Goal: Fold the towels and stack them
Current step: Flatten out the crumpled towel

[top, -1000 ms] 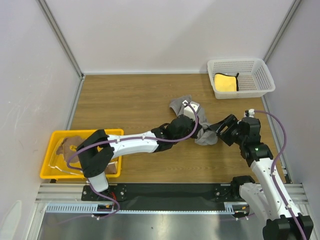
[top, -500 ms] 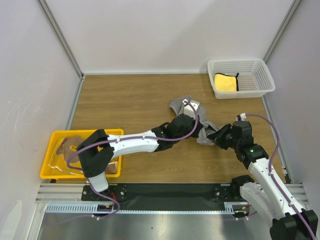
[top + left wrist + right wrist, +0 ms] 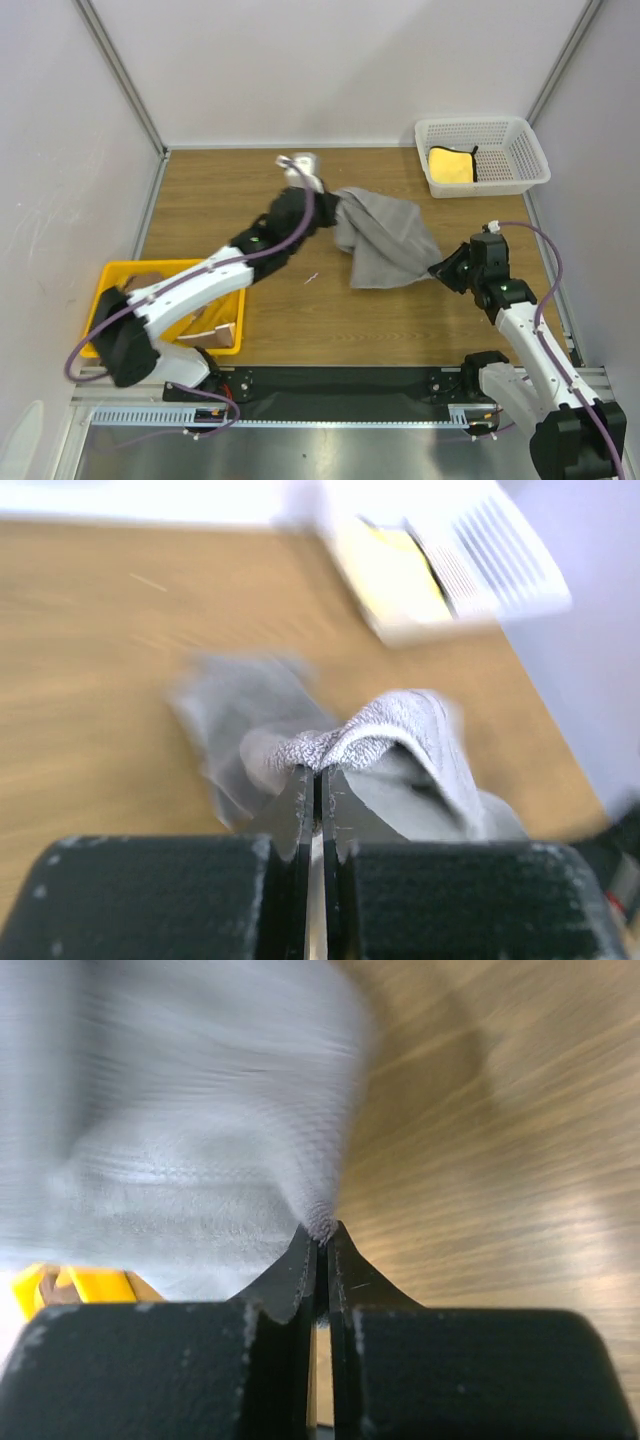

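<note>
- Spreading the grey towel (image 3: pixel 385 240) flat looks like the step in hand. It stretches between both tools, just right of the middle of the bench (image 3: pixel 220 190).
- The left tool (image 3: pixel 318 775) is clamped shut on a bunched edge, and the right tool (image 3: pixel 322 1232) is pinched tight on a corner.
- To do it well, hold the cloth taut, level both grips, and lower it without wrinkles.
- The yellow towel (image 3: pixel 450 165) lies in the white mesh basket (image 3: pixel 480 125).
- No brand, label or lettering is readable.
</note>
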{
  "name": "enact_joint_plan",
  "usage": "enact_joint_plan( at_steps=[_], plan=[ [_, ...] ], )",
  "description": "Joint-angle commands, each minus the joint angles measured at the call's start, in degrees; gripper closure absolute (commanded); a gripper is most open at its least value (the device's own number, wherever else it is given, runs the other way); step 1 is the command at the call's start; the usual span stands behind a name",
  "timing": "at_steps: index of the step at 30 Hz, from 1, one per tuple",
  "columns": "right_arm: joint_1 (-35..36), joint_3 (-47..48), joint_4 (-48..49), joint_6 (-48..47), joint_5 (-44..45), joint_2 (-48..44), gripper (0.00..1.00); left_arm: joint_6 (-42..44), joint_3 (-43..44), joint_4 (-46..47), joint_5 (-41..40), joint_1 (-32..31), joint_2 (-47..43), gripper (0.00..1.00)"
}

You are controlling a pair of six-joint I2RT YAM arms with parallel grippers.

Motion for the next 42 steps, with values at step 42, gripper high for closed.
enact_joint_plan(
  at_steps=[42],
  plan=[
    [-12.3, 33.5, 0.1, -19.4, -13.8, -2.9, 1.00, 18.0, 29.3, -36.4, -22.4, 24.0, -27.3, 1.00]
  ],
)
